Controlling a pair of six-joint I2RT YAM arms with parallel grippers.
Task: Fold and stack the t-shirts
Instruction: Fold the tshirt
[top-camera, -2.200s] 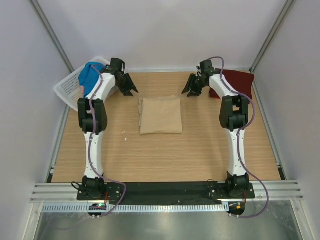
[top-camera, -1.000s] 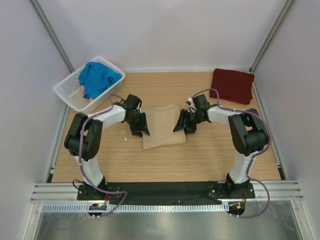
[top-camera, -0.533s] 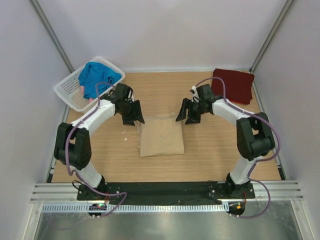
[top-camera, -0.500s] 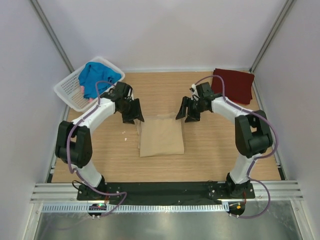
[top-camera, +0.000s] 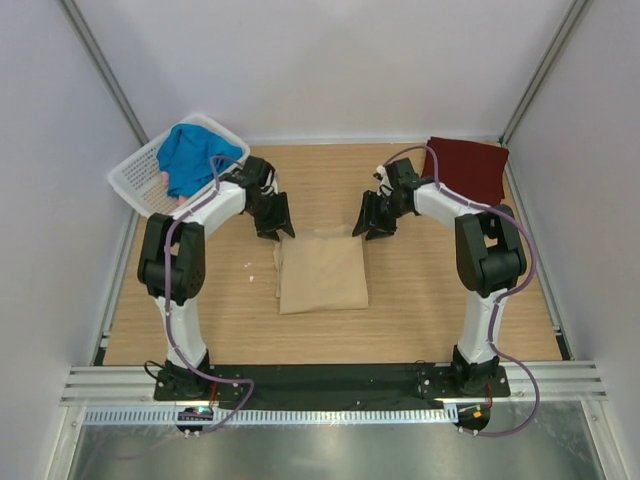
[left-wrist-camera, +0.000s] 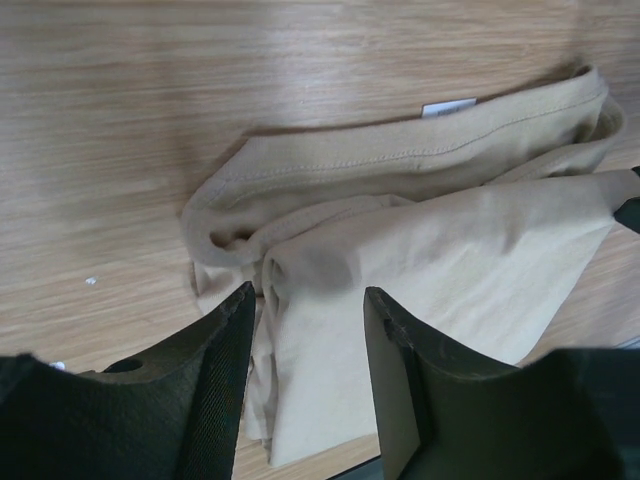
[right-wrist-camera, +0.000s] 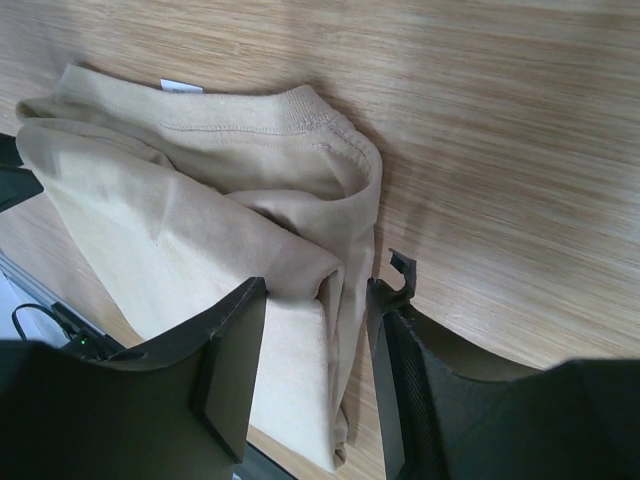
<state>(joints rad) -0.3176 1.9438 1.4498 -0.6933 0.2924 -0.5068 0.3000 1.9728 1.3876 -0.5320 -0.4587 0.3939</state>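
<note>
Tan shirt (top-camera: 322, 273) folded mid-table; maroon shirt (top-camera: 465, 170) folded far right. Left gripper (top-camera: 278, 228) and right gripper (top-camera: 368, 228) at tan's far corners, jaws apart, empty. Looks like the stacking step. Next: pinch all layers at both corners.

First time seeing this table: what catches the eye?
A folded tan t-shirt lies mid-table, with the left gripper and right gripper poised open at its far corners. A blue t-shirt heaps in the white basket far left; a maroon t-shirt lies folded far right.

Bright, even light; soft shadows.
</note>
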